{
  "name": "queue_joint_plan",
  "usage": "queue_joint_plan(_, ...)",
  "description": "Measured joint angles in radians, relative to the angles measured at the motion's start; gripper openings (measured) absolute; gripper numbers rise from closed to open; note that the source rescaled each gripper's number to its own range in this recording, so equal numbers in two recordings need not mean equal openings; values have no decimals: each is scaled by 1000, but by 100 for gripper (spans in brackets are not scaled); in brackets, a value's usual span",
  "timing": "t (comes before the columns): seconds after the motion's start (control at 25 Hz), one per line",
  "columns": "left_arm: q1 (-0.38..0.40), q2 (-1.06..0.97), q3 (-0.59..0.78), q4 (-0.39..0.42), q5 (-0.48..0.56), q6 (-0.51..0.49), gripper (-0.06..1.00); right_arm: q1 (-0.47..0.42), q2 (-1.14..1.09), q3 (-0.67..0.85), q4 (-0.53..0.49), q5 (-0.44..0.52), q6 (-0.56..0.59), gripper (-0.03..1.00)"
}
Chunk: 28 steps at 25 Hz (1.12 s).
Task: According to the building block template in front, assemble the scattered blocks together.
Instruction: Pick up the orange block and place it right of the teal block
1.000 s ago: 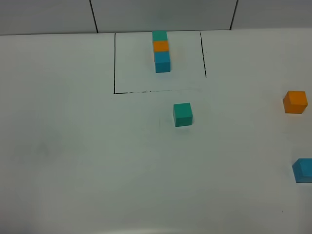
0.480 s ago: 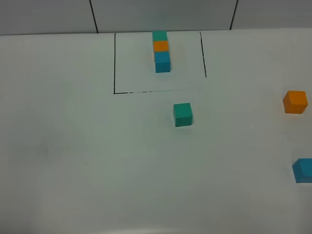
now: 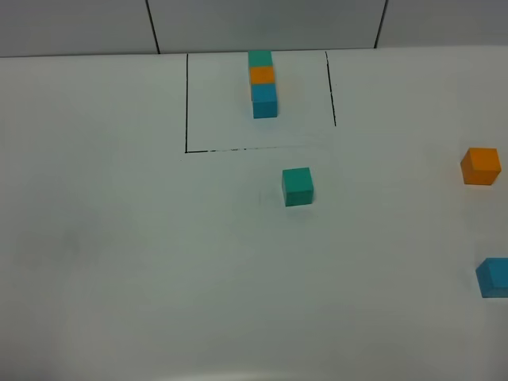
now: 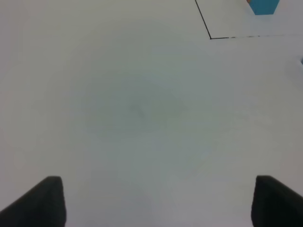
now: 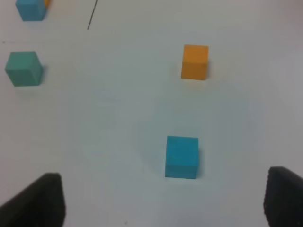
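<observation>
1. Matte, plain-faced cubes, so I'd guess the scattered blocks are wood or hard plastic: light, stiff, not fragile, and not very slippery.
2. The teal-green cube sits near the middle of the white table, just in front of the black outline. The orange cube and blue cube are well apart from it at the right edge. The blue one is nearer the front and partly cut off in the high view.
3. The template column stands inside the outline at the back: teal-green, orange, blue, all joined.
4. For the grip, I'd pinch two opposite flat side faces, centred and square-on, so a cube doesn't twist or squirt out.
5. The left gripper has its jaws spread wide with nothing between them, just bare table below.
6. The right gripper is also spread wide and empty. The blue cube lies ahead of it, roughly in line with the gap, so it looks like the easiest first pick.
</observation>
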Motion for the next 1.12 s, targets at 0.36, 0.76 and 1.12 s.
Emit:
queue_joint_plan(0.36,0,0,0,0,0,1,76,0,0,0,0,0,0,74)
queue_joint_plan(0.76,0,0,0,0,0,1,76,0,171,-72,0,-17,19,99)
queue_joint_plan(1.12,0,0,0,0,0,1,76,0,830,-321,-1,-41,-53,99)
